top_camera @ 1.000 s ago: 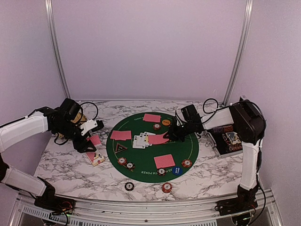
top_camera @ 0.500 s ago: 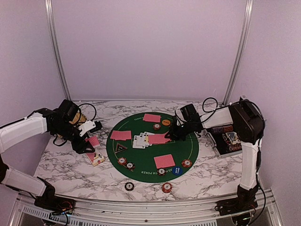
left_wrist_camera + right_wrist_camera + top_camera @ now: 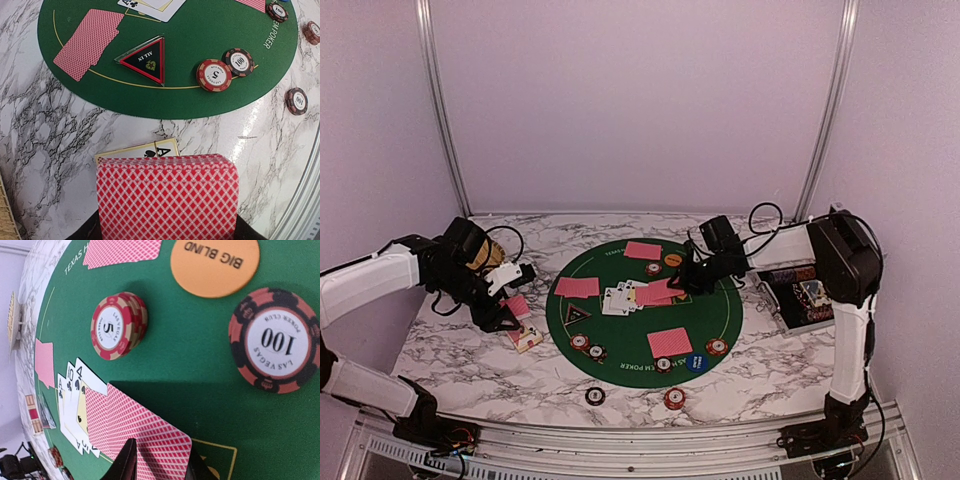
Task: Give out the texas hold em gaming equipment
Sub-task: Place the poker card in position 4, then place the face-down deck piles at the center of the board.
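Scene: A round green poker mat (image 3: 625,328) lies on a marble table (image 3: 470,355), and the right arm reaches in over it.
Left gripper (image 3: 165,231): Clamped firmly on a deck of red-backed cards (image 3: 167,200), with a dark finger at each lower corner of the deck. It is held over the marble, just off the mat's left edge.
Beneath the deck: A face-up ace (image 3: 160,149) lies on the marble, partly covered by the deck in the wrist view.
Right gripper (image 3: 160,465): Low over the middle of the mat with its jaws parted a little. The near end of a face-down card (image 3: 135,425) lies between the fingertips, and whether either tip touches it cannot be told.
That card: It overlaps a fan of face-up cards (image 3: 75,390) showing an ace, a ten and a four.
Dealt cards: Face-down far cards (image 3: 642,250), left cards (image 3: 577,287) and near cards (image 3: 669,342) sit around the mat.
Markers: An orange Big Blind disc (image 3: 215,265) is on the far side. A black-and-red All In triangle (image 3: 146,59) is at the left, and a blue button (image 3: 695,362) is near the front edge.
Chips: A stack of red 5 chips (image 3: 117,325) and a dark 100 chip (image 3: 275,340) lie beside the Big Blind disc. A dark chip and a stack of red chips (image 3: 594,396) rest on the marble in front of the mat.
Right edge: An open black case (image 3: 782,312) sits on the table.
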`<state>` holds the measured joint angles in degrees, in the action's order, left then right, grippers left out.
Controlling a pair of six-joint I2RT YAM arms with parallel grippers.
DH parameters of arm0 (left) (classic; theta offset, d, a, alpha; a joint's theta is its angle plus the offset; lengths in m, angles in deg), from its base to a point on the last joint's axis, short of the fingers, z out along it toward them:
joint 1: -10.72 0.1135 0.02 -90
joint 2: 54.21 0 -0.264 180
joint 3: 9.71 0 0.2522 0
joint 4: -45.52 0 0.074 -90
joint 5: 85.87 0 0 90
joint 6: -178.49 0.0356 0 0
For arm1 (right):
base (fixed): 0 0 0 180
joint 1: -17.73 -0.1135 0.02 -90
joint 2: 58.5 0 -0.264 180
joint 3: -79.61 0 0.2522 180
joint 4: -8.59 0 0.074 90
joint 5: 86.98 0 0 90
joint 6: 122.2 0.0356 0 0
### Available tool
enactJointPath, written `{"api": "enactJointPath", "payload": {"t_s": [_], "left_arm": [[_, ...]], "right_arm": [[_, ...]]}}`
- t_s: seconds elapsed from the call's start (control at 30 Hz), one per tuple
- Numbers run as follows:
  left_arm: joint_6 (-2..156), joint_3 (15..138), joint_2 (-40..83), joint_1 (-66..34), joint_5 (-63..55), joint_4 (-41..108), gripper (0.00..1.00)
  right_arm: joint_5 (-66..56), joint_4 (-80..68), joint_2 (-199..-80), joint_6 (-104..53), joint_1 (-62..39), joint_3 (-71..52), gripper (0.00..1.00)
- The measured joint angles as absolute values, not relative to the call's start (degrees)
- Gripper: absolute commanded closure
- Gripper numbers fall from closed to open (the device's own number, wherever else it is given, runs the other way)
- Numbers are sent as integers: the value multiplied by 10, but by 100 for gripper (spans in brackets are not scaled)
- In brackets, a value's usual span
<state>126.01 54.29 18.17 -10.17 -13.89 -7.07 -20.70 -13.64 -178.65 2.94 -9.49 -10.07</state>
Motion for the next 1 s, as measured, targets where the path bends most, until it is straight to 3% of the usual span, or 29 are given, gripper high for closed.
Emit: {"api": "enactJointPath", "payload": {"t_s": [0.27, 0.63, 1.0], "left_arm": [[1260, 538, 175, -99, -139, -70, 100], [1260, 528, 163, -92, -138, -70, 100], [1284, 482, 148, -68, -131, -70, 100]], "right_arm": [[-160, -177, -1787, 4, -111, -133, 48], [-57, -274, -1764, -25, -113, -152, 44], [-61, -286, -1643, -19, -128, -133, 39]]}}
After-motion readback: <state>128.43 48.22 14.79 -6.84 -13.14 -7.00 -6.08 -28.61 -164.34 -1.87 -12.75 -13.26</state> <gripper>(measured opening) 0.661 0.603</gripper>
